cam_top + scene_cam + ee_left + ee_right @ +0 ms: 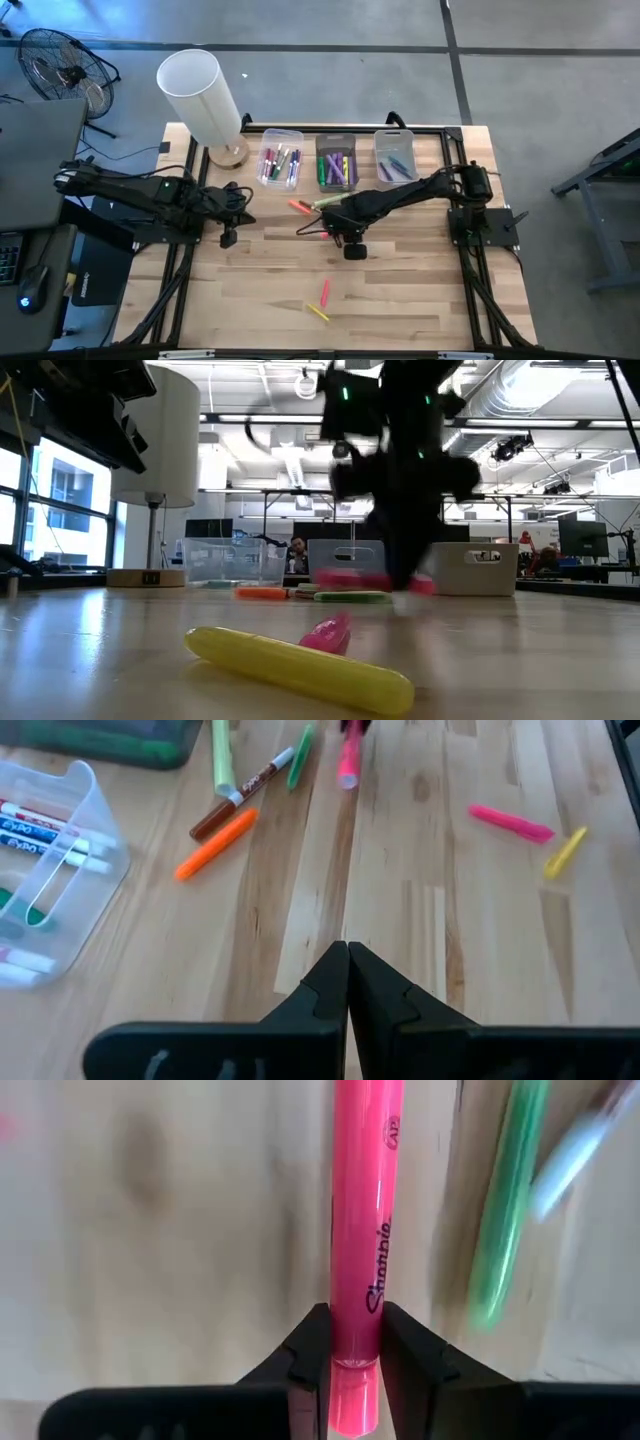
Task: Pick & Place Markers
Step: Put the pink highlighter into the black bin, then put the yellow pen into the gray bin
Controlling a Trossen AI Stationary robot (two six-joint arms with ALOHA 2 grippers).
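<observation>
Loose markers lie mid-table: an orange one (298, 207), a green one (326, 203), a pink one (325, 291) and a yellow one (317, 313). My right gripper (330, 230) is above the table's middle, shut on a pink highlighter (360, 1200). A green marker (505, 1210) lies beside that highlighter. More markers fill the three bins (337, 160) at the far edge. My left gripper (347, 960) hovers shut over bare wood at the left-centre (228, 238). My right gripper pinches the pink highlighter near one end of its barrel (355, 1355) between its two fingers (310, 1345). The fingers point down from above and lie across the barrel. The highlighter lies about level; in the low view it (345, 577) shows slightly above the markers on the table.
A lamp with a white shade (200, 90) stands on its round base at the far left corner. The bins line the far edge. Bare wood (420, 290) extends toward the near edge around the pink and yellow markers. A fan (65, 65) stands off the table.
</observation>
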